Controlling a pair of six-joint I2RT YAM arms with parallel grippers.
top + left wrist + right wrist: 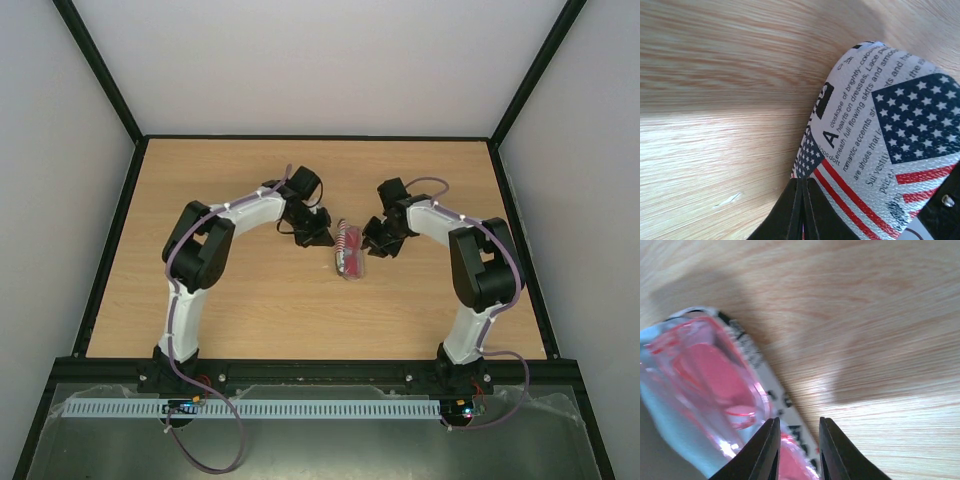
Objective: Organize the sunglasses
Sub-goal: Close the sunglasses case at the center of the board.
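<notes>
Sunglasses [715, 372] lie in the open case [880, 125]; left hand [802, 182] together, right hand [799, 424] apart astride its rim.

We find the sunglasses [715, 372] lying inside the flag-patterned case [771, 396], which rests near the middle of the table [250, 300]. Only part of them shows: a red-pink tinted lens, translucent and glossy, edged by a thin reddish rim that catches the light. The close view is blurred, so we cannot tell how the temple arms are set. From above we make out only a red-pink strip along the case's length.
</notes>
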